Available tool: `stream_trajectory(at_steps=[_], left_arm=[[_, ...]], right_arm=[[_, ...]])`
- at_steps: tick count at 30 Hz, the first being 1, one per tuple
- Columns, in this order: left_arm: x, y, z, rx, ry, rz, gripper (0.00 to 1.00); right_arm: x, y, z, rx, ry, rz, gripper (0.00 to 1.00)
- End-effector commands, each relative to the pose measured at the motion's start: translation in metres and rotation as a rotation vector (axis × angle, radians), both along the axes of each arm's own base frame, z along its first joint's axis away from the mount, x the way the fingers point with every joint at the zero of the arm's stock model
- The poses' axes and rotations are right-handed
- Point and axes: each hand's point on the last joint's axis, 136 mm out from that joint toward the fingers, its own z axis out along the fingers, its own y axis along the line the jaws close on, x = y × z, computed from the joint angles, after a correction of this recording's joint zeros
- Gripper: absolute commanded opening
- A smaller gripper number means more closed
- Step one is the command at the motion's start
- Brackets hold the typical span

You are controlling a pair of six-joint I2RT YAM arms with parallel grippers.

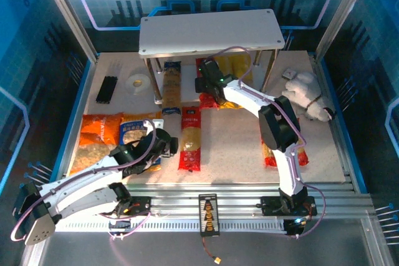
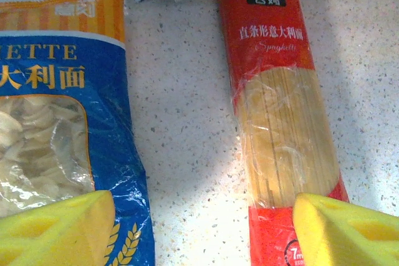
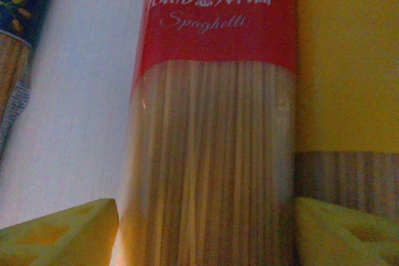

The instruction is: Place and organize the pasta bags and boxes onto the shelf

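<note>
We read "Spaghetti" on the long red spaghetti pack (image 3: 212,123) mid-frame on the white-grey two-tier shelf (image 1: 209,32), the right gripper (image 3: 206,232) astride it, grip unclear, while the left gripper (image 2: 204,219) gapes wide between a blue "ETTE" bag (image 2: 118,91) and another red pack (image 2: 280,123).

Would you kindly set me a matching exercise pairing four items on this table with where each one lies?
Things:
1 orange bag
2 plush toy
3 black sticks
4 tape roll

Places:
A right of the shelf
B near left, beside the blue bag
C far left, outermost
D between the black sticks and the shelf

Pairs: 1-B; 2-A; 3-C; 4-D
</note>
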Motion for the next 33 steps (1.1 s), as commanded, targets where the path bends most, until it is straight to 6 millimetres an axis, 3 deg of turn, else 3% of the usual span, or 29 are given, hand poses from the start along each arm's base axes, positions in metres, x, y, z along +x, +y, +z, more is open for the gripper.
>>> stream_trajectory(at_steps=[1,4,6,9,20,27,28,33], left_arm=[[0.002,-0.009,0.007,-0.037,0.005,-0.011,0.76],[0.001,-0.012,0.006,-0.043,0.015,-0.022,0.77],[0.001,-0.016,0.005,-0.043,0.022,-0.038,0.83],[-0.001,-0.026,0.003,-0.052,0.04,-0.071,0.82],[0.002,-0.075,-0.022,-0.088,0.117,-0.147,0.85],[0.008,-0.085,-0.043,-0.035,0.178,-0.142,0.9],[0.009,-0.085,-0.047,-0.034,0.188,-0.137,0.92],[0.011,-0.094,-0.069,-0.076,0.249,-0.128,0.99]], right_arm=[[0.003,-0.009,0.046,0.111,-0.08,-0.009,0.75],[-0.01,-0.014,0.072,0.154,-0.137,-0.001,0.78],[-0.021,-0.021,0.088,0.163,-0.169,0.003,0.8],[-0.043,-0.033,0.103,0.156,-0.188,0.02,0.83],[-0.156,-0.097,0.097,0.181,-0.162,0.019,0.86],[-0.181,-0.119,0.119,0.203,-0.228,0.003,0.86],[-0.186,-0.123,0.11,0.192,-0.214,-0.002,0.86],[-0.192,-0.129,0.117,0.213,-0.24,-0.004,0.86]])
